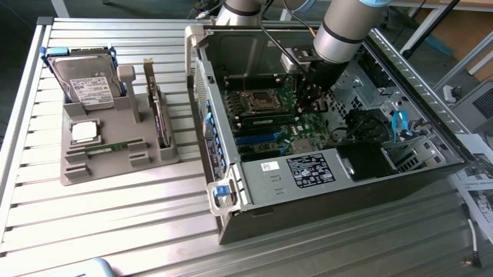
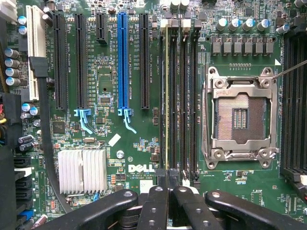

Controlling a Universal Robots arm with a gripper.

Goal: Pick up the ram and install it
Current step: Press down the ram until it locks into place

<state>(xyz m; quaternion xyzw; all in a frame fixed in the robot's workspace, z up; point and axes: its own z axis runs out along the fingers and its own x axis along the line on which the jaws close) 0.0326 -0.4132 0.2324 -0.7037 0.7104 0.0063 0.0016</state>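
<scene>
In the exterior view, the robot arm (image 1: 339,34) reaches down into an open computer case (image 1: 308,190) lying on its side on a slatted metal desk (image 1: 115,219). The gripper (image 1: 308,104) sits low over the motherboard (image 1: 269,138), beside the empty processor socket (image 1: 258,102). Toward the exterior view's left, well apart from the case, a grey holder tray (image 1: 77,173) carries a hard drive (image 1: 89,81), a square processor chip (image 1: 84,131), an upright expansion card (image 1: 159,115) and one ram stick (image 1: 104,149) lying flat.

In the wrist view, the black fingers (image 2: 158,203) are closed together right above the memory slots (image 2: 180,96). A ram (image 2: 166,96) stands edge-on in the slot nearest the expansion slots, seen as a thin pale line running the slot's length, with the fingertips meeting at its end. Whether the fingers actually pinch it cannot be told. The blue expansion slot (image 2: 123,60), a silver heatsink (image 2: 81,171) and the open socket frame (image 2: 240,122) lie around it.
</scene>
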